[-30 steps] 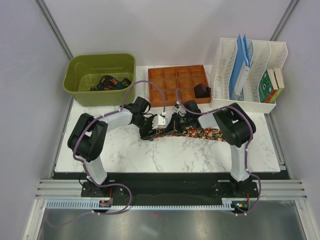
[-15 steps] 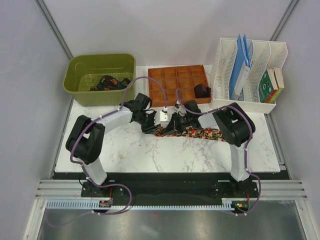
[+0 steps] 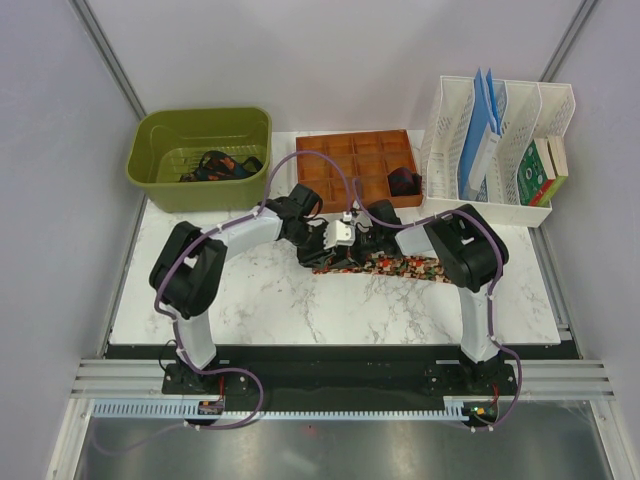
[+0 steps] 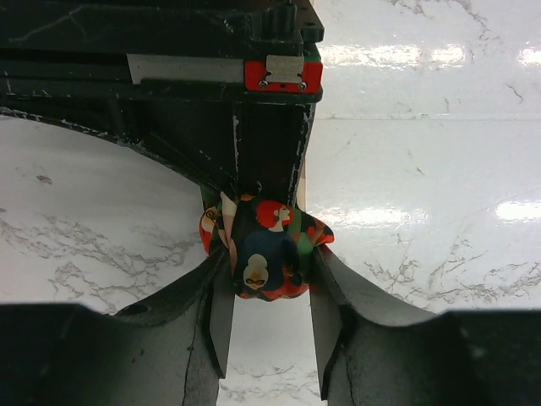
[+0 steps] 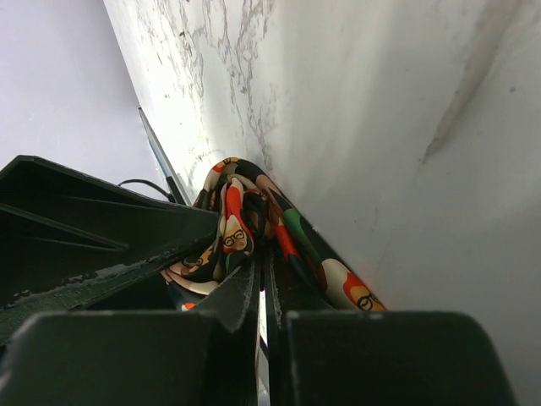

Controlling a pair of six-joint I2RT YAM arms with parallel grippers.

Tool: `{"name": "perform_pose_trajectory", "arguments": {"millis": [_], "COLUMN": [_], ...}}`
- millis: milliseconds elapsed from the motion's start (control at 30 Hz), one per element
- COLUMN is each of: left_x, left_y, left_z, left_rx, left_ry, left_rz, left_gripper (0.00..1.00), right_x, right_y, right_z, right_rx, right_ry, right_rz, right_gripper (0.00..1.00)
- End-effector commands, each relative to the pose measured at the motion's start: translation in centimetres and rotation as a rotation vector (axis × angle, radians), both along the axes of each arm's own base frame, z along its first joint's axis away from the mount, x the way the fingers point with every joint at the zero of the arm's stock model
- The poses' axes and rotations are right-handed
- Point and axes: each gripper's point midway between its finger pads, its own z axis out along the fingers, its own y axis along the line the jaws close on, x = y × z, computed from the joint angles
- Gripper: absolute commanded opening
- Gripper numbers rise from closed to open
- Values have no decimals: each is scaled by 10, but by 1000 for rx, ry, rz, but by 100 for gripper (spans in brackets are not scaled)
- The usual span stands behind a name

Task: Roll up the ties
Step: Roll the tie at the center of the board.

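Your left gripper point(image 4: 269, 334) is clamped across the rolled end of the speckled tie point(image 4: 264, 254), which I judge keeps the coil from springing loose. Your right gripper point(image 5: 262, 309) has its fingers pressed together at the roll's core. The view is cramped, but it seems to pinch a fold there as a spindle. The unrolled length lies flat on the desk point(image 3: 300, 310), stretching right.

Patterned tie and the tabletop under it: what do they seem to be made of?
The patterned tie looks like soft printed fabric, slightly shiny, perhaps silk or polyester: it bunches into loose folds. The tabletop looks like polished marble or marble-look laminate: white, grey-veined, with glossy light reflections.
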Motion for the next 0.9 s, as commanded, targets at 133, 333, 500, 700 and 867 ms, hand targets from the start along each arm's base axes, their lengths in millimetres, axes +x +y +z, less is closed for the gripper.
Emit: {"name": "perform_pose_trajectory", "arguments": {"millis": [133,333,500,700,867], "left_x": [-8,-14,-17,-17,-17], "left_y": [5,29,33,35,36], "left_z": [-38,-63,-67,-67,-67], "left_rx": [138,262,280,279,278], "left_ry": [40,68,74,79,83], "left_rz": [6,43,46,43,39], "left_gripper": [38,33,31,31,30], "right_x": [5,8,11,16,26], "right_y": [-5,-19,-34,-44,-34], "right_z": [-12,5,27,50,63], "right_rx": [-71,-71,-75,-58,7], "right_ry": [-29,-32,-73,-114,-134], "right_rz": [-6,1,31,29,-25], "right_gripper": [18,32,42,43,58]}}
